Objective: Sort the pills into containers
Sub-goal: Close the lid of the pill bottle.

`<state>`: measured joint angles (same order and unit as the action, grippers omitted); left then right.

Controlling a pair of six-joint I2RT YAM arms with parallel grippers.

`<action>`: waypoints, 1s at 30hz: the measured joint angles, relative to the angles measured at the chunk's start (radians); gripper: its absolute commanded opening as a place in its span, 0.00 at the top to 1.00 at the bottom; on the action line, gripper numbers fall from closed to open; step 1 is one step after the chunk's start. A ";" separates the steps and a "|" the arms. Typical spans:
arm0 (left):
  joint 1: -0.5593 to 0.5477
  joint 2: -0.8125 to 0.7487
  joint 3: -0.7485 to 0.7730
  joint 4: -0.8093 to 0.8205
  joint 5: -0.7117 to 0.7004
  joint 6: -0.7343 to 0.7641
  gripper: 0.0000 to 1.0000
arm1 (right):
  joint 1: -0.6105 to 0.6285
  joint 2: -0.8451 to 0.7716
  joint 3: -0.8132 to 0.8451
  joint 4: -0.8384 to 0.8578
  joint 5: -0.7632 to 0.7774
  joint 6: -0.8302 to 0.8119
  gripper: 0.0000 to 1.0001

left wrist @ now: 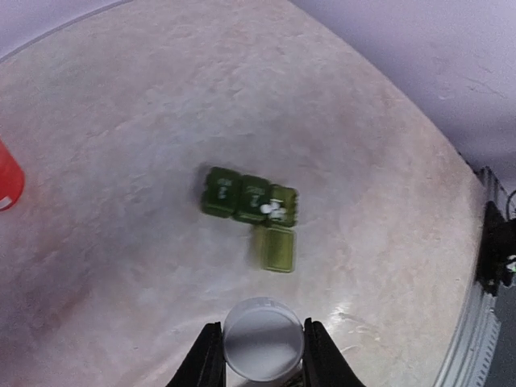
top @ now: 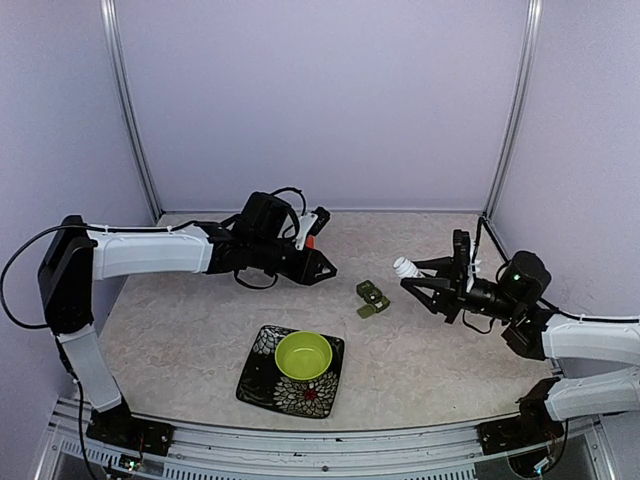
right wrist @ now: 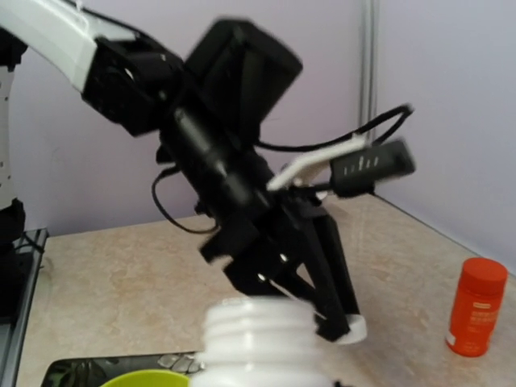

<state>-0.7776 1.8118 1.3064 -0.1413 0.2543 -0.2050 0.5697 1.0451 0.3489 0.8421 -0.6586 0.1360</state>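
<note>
Two arms meet over the table (top: 180, 330) partway through a pill-sorting job. The left gripper (top: 326, 268) pinches a round white cap (left wrist: 262, 345) between its fingers (left wrist: 208, 359), and its wrist camera shows the cap hanging above the surface. The right gripper (top: 416, 277) holds a white bottle (right wrist: 262, 334) with its threaded neck bare. Its fingers are out of its wrist view, but the overhead view shows the bottle raised off the table in its grip.

The pillbox (left wrist: 246, 196), a dark green strip of three compartments, lies flat on the table between the two grippers. Two lids are down. The end lid (left wrist: 276, 248) is flipped open, and white pills (left wrist: 271, 210) show inside that compartment. An orange bottle (right wrist: 477, 306) stands on the table beyond the left arm. A lime bowl (top: 303, 354) sits on a dark patterned plate (top: 262, 382) toward the near edge.

With cap and bottle apart, the step in hand looks like readying the bottle to dispense. The next move likely calls for the right arm to carry the neck over the pillbox and tip it gently, so pills land in one compartment and do not scatter. A closed lid may need opening first.
</note>
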 measured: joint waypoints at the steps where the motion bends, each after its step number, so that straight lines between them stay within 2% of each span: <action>1: -0.013 -0.007 0.002 0.009 0.028 -0.010 0.73 | 0.009 0.005 0.004 -0.005 0.001 -0.007 1.00; 6: -0.047 -0.052 0.004 0.083 0.154 -0.076 0.73 | 0.064 0.017 0.019 -0.035 0.034 -0.050 1.00; 12: -0.074 -0.091 0.008 0.155 0.233 -0.150 0.73 | 0.124 0.017 0.019 -0.045 0.135 -0.105 1.00; 21: -0.128 -0.116 0.011 0.248 0.277 -0.245 0.72 | 0.183 0.017 0.024 -0.047 0.282 -0.163 1.00; 30: -0.159 -0.116 0.030 0.293 0.319 -0.293 0.72 | 0.195 0.017 0.033 -0.046 0.334 -0.187 1.00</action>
<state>-0.9363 1.6955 1.3365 0.1516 0.5732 -0.4980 0.7647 1.0622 0.3817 0.7963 -0.3244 -0.0505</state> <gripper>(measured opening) 0.289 0.323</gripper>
